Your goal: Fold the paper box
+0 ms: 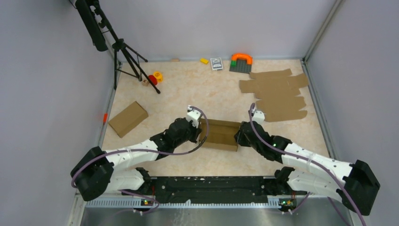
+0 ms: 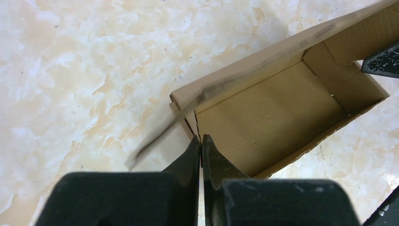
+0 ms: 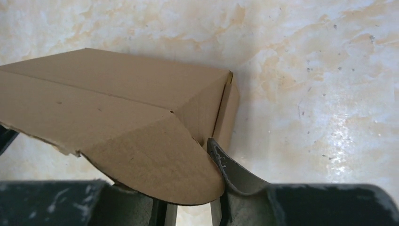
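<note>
The paper box [image 1: 220, 134] is a brown cardboard sheet partly folded into an open tray, lying at the table's middle between both grippers. My left gripper [image 1: 201, 133] is at its left end. In the left wrist view the gripper [image 2: 201, 141] is shut on the edge of the box's [image 2: 273, 117] left end wall, with the open inside beyond. My right gripper [image 1: 241, 134] is at the right end. In the right wrist view the gripper [image 3: 197, 155] holds the box's [image 3: 117, 108] end wall. A rounded flap [image 3: 155, 160] hides one finger.
A pile of flat cardboard sheets [image 1: 277, 94] lies at the back right. A finished closed box [image 1: 128, 118] lies at the left. A black tripod [image 1: 127, 56] stands at the back left. Small toys [image 1: 241, 62] and a card deck [image 1: 216, 63] sit along the back wall.
</note>
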